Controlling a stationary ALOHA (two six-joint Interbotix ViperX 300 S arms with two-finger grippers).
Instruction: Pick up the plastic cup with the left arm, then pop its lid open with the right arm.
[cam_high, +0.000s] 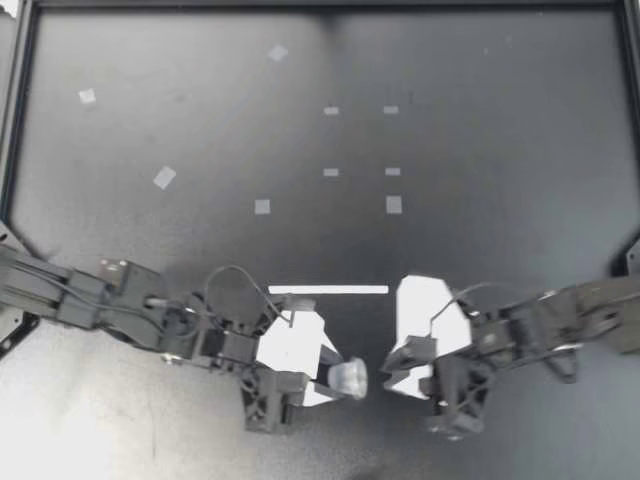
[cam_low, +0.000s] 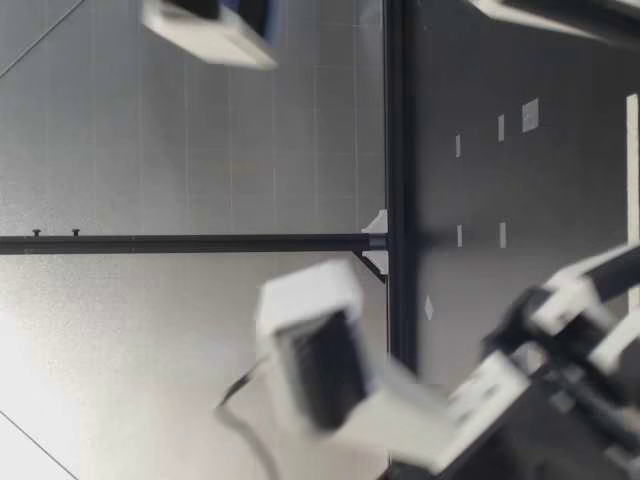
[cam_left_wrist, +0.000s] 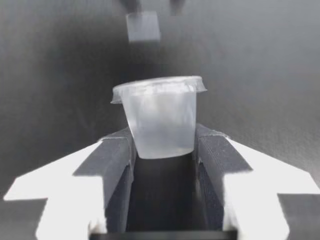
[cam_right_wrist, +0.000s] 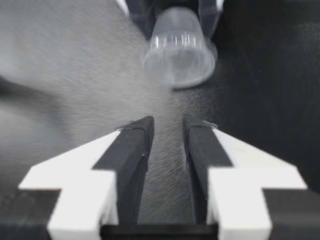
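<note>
Overhead looks down; wrist cameras (very close) share the cup (cam_left_wrist: 161, 120).

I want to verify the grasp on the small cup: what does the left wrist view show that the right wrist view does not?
Only the left wrist view: a tape square lies ahead of the translucent cup. Only the right wrist view: plainly, my right end effector, its fingers slightly apart with nothing between them, and the cup's wide rim end facing it. Both: both fingers of my left end effector holding the cup from two sides, and the dark table.
</note>
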